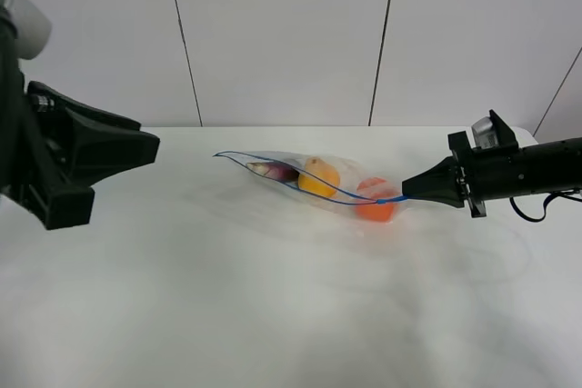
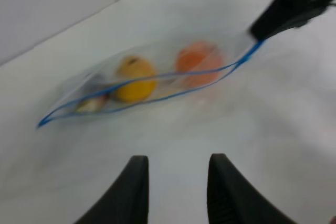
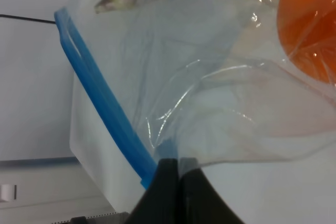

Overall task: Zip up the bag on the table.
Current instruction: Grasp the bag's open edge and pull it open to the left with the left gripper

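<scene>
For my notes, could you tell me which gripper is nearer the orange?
Right. The right gripper pinches the bag beside the orange; the left gripper hovers open, far off.

Pale panelled wall (image 1: 282, 34), thin dark seams (image 1: 182, 38); lighting apparently even, soft.

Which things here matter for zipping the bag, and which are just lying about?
Job: bag, its blue zipper strip, right gripper shut on the strip's end, open left gripper, table.
Just there: eggplant, pear, orange inside the bag; wall behind.

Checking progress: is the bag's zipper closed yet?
Open: the bag's two blue zipper strips gape apart between its ends; the right gripper pinches one end.
</scene>
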Motion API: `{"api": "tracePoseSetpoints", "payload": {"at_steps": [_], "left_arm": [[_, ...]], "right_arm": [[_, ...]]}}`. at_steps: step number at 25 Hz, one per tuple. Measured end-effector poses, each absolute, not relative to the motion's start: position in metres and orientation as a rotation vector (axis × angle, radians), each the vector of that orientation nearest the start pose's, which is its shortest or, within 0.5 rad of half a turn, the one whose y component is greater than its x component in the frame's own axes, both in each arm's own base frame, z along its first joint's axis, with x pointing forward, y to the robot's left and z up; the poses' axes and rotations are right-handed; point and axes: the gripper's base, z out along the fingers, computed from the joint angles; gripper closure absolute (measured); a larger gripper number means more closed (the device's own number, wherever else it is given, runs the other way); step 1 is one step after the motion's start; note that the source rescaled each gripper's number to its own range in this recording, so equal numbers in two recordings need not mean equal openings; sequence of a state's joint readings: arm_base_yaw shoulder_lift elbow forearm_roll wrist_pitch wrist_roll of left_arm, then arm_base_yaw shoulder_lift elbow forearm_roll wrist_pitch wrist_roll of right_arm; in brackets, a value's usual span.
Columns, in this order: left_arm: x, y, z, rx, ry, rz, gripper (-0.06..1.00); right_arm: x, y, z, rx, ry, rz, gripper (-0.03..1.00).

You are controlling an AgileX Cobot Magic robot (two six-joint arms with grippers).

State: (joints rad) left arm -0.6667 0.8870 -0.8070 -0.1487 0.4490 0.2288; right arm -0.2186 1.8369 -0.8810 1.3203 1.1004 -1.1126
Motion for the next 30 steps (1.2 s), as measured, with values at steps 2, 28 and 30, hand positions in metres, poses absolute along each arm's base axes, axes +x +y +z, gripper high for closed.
{"api": "tracePoseSetpoints", "payload": {"at_steps": [2,28,30], "left_arm": [[0.143,-0.128,0.350,0.830,1.851,-0.441,0.32],[0.248,-0.280,0.250,1.143,1.802,-0.338,0.32],[0.251,-0.294,0.245,1.165,1.798,-0.348,0.32]], "right_arm": [[0.311,0.011,0.164,0.024,2.446,1.346,0.97],[0.311,0.011,0.163,0.027,2.453,1.343,0.97],[0.311,0.011,0.163,0.027,2.454,1.343,0.97]]}}
